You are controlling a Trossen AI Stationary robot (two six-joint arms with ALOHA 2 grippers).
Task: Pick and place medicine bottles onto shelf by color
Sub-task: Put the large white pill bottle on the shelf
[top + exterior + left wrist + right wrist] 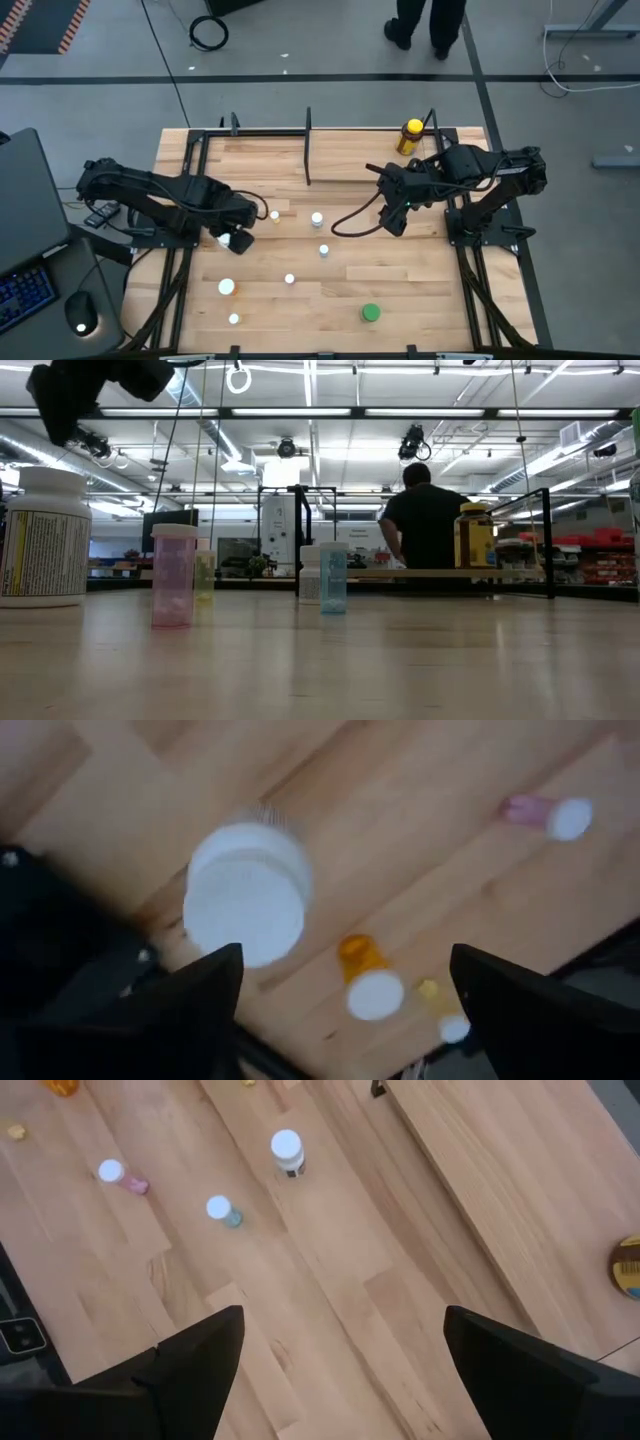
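The left gripper [238, 236] is found at centre-left of the high view, poised directly over a white-capped bottle [226, 240]. In the left wrist view the same white-capped bottle [246, 898] is seen end-on between and beyond the two dark fingers [190, 1005]. These are spread wide with nothing between them: the pincer is released. The bottle's long axis is judged upright, running roughly along the gripper's line of sight, so a descent over the cap is what the coming move would turn on.

The right gripper [394, 222] is seen at centre-right of the high view, its jaws likewise spread and empty in the right wrist view, well apart from that bottle. The left arm is plainly the nearer.

The shelf [350, 150] lies along the top of the table, at upper centre of the high view, with a yellow bottle [410, 136] standing at its right end. Other small bottles are scattered across mid-table, and a green bottle [371, 314] at lower centre-right.
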